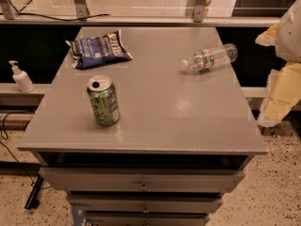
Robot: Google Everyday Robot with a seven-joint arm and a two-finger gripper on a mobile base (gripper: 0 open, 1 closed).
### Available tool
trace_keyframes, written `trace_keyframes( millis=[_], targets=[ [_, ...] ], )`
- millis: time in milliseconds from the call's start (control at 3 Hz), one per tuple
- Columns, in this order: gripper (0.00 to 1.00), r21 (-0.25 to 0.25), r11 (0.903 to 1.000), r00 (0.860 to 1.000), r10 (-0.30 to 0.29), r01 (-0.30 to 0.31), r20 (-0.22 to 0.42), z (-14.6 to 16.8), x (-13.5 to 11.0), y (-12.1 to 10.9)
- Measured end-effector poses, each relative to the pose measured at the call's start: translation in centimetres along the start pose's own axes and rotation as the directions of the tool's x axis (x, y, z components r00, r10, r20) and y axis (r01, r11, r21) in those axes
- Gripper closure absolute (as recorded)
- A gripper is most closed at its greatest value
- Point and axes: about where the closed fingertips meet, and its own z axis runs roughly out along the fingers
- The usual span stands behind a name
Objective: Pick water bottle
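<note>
Okay, I have the grey bench (164, 102) in front of me, seen from above its front edge. The water bottle (210, 58) is lying on its side at the right rear of the bench top, close to the right edge. Its white cap points toward the left front and its base toward the right rear. I can see the clear ribbed body and the white label band around its middle.

The tool (281, 86) is at the far right of my view, a pale white and yellowish shape off the right side of the bench. It is apart from the bottle and touches nothing on the bench. I cannot tell whether it is open or closed from here.

On the left front an opened green soda can (103, 101) stands upright, well apart from the bottle. Behind it, at the left rear, a dark blue snack bag (99, 48) lies flat. A white pump dispenser (20, 77) stands on a ledge to the left of the bench. Below the front edge I see drawer fronts (141, 180) stacked one under another.
</note>
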Motion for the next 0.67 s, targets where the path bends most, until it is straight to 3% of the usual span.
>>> trace_keyframes(
  millis=[667],
  targets=[
    [0.00, 0.007, 0.9998, 1.000, -0.021, 0.021, 0.019, 0.56, 0.14, -0.75]
  ],
)
